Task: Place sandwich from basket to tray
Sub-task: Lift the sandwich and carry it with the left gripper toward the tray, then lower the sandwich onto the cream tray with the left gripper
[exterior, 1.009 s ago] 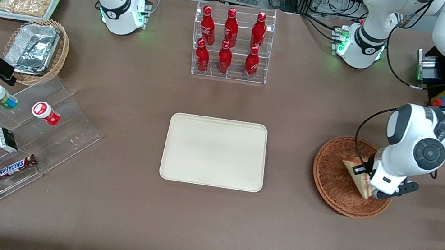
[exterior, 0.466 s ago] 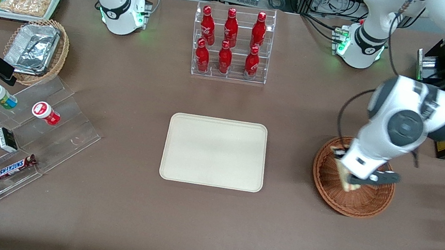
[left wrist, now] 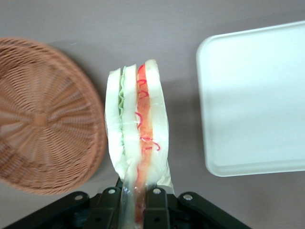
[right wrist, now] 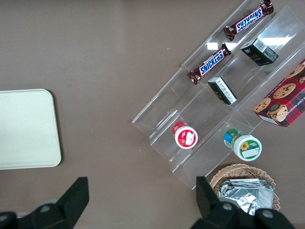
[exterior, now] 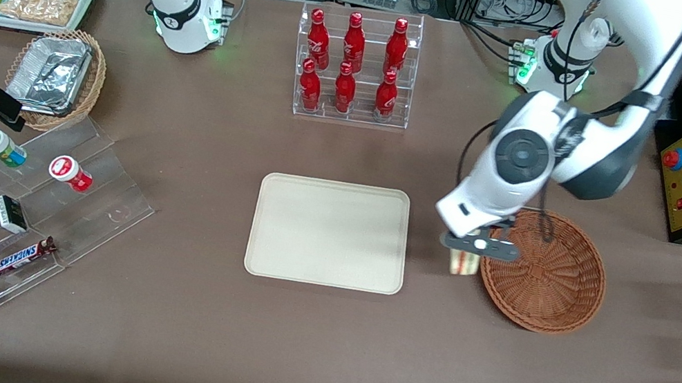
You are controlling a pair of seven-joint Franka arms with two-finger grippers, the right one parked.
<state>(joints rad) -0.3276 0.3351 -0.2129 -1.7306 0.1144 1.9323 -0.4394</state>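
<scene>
The brown bench (exterior: 163, 322) carries everything, and I take the tray (exterior: 329, 232) as the landmark. This cream tray lies flat with a low rim and rounded corners, and its whole surface is bare. A strip of bare bench runs all around its rim.

Toward the working arm's end from the tray stands the round reddish-brown basket (exterior: 544, 273). It holds nothing, and a narrow band of bench separates its woven rim from the tray's short edge.

The claw (exterior: 479, 245) hangs above this band, between the tray's edge and the basket's rim, just touching neither. Its two fingers (left wrist: 110, 206) are clamped on the sandwich (left wrist: 137, 129), one on each side of the wrapped wedge.

The sandwich hangs below the claw, raised off the bench, clear of the basket and just beside the tray's short edge. Its cut edge with the red and green layers faces the wrist camera.
</scene>
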